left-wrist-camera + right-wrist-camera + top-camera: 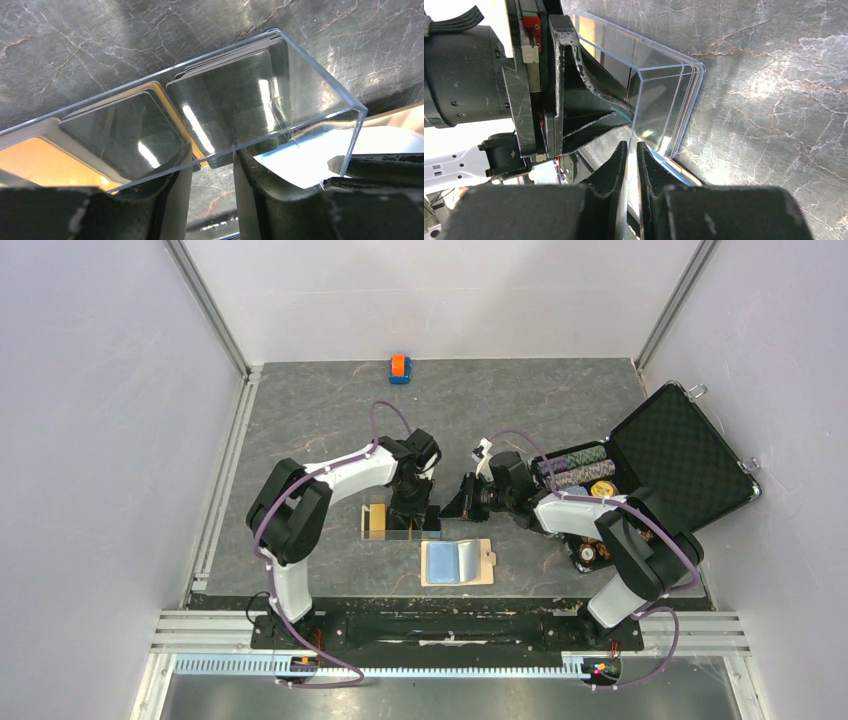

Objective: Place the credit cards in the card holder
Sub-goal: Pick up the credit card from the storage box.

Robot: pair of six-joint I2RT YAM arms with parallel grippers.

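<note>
I see the left gripper (pixel 212 172) with its jaws partly apart and nothing between them, just beside the near wall of the clear box (pixel 325 100), where gold and dark credit cards (pixel 230 95) sit in several stacks. The right gripper (pixel 630 152) is all but closed, pinching the box's end wall as far as I can tell. A light blue card (pixel 452 562) rests at the card holder (pixel 487 570) near the box, laid on it or tucked in, I cannot tell which.

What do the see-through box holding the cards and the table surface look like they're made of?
The clear box looks like rigid glossy plastic, probably acrylic: see-through walls, bright edges, sharp reflections. The tabletop looks like dark grey stone or a marble-print laminate, with pale and rusty veins; which one is unclear.
</note>
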